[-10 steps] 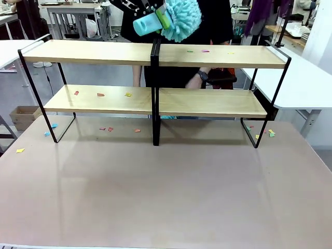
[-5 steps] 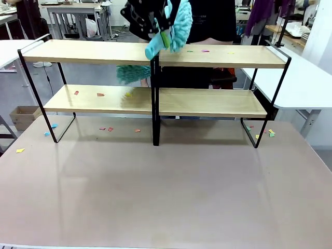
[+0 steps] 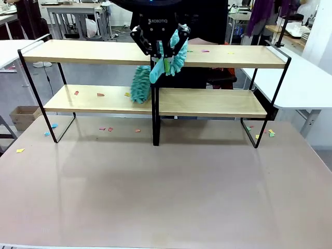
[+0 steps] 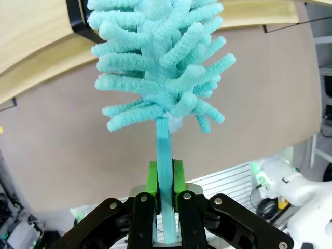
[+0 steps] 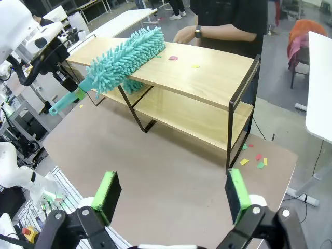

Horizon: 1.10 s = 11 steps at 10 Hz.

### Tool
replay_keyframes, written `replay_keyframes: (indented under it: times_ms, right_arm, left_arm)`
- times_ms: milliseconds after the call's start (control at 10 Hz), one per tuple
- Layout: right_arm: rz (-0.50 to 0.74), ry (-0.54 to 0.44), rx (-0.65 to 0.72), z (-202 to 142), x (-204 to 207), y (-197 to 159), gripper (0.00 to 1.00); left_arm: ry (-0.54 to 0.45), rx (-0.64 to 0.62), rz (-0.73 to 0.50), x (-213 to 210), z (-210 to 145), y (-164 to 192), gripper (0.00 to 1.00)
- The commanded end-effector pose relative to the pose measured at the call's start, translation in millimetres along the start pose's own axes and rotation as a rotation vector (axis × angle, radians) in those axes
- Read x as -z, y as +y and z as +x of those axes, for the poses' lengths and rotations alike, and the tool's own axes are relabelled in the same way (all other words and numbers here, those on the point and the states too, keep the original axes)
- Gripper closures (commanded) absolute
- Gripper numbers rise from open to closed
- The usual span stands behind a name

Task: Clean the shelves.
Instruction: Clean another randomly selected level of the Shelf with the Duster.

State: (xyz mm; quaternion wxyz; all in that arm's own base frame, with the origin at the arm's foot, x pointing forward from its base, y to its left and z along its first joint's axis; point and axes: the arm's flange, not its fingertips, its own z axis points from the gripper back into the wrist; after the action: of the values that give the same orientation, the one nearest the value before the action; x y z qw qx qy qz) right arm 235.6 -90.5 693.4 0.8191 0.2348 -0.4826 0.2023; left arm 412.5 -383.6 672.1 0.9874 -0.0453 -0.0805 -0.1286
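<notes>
Shelves (image 3: 93, 52): two joined two-tier units standing on the far half of the table; four flat, pale wood-grain boards on a thin black metal frame with looped ends.
Table (image 3: 166, 197): smooth matte beige top under the rack.
Duster (image 5: 127, 54): shaggy teal chenille strands on a flat teal plastic handle with a lime collar; head slanted over the joint of the top boards.
Left gripper (image 4: 165, 179): black linkage, green pads clamped tight on the duster's handle, above the centre of the rack.
Right gripper (image 5: 172, 192): jaws spread wide, nothing between the green pads; over the near part of the table, well apart from the rack.
Second teal tuft (image 3: 140, 85): same shaggy texture, on the lower left board just beside the centre post (image 3: 155, 111); handle hidden.
Paper scraps (image 3: 205, 51): small flat coloured bits; three on the upper right board, three on the lower left board, several more on the table near the rack's feet.
Person (image 5: 228, 15): black top, behind the rack; one hand (image 5: 182, 35), dark watch on the wrist, at the back edge of the top board.
Surroundings: white tables (image 3: 301, 83) on either side; cardboard box (image 3: 23, 116) on the floor at left.
Obstruction: black centre post directly below the clamped duster; top board covering part of the second tuft in the right wrist view.
</notes>
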Motion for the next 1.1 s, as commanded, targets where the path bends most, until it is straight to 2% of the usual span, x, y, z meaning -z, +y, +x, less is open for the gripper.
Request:
replay_keyframes:
  times_ms: [0, 300, 700, 900, 1000]
  right_arm:
    - [0.0, 0.004, -0.012, -2, -1, 2, 0.0]
    - [0.0, 0.004, -0.012, -2, -1, 2, 0.0]
    - [0.0, 0.004, -0.012, -2, -1, 2, 0.0]
    - [0.0, 0.004, -0.012, -2, -1, 2, 0.0]
    - [0.0, 0.004, -0.012, -2, -1, 2, 0.0]
  left_arm:
    - [0.023, 0.031, -0.042, -10, 19, -17, 0.87]
    - [0.028, 0.067, -0.057, -11, 37, -39, 0.87]
    - [0.087, 0.25, -0.116, -9, 44, -96, 0.87]
    - [0.105, 0.365, -0.219, -19, 37, -117, 0.87]
    - [0.121, 0.434, -0.326, -24, 32, -123, 0.87]
